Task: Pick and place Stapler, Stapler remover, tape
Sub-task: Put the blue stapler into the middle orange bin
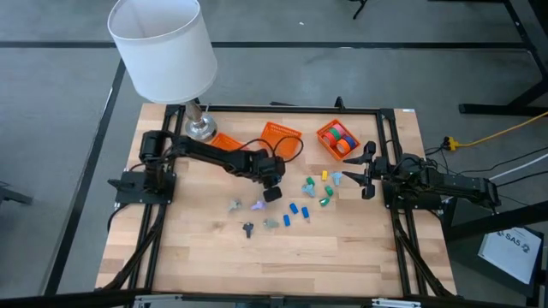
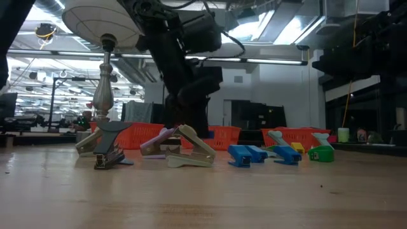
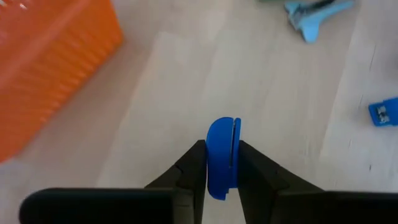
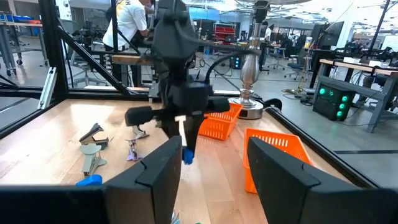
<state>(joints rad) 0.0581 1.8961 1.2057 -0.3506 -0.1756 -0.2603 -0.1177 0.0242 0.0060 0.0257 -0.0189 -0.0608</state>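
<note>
Blue piece, seemingly a stapler, in left tool.

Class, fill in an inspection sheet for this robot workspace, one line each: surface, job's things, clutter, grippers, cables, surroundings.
Surface: wooden table, bare in front.
Job's things: small staplers and removers scattered mid-table, among them a blue stapler; tape rolls in an orange basket; second orange basket nearby.
Clutter: lamp at the back left corner.
Grippers: left gripper closed on a blue piece, mid-table; right gripper open, waiting at the right edge.
Cables: yellow cable on the floor, right.
Surroundings: a person in the room beyond.
</note>
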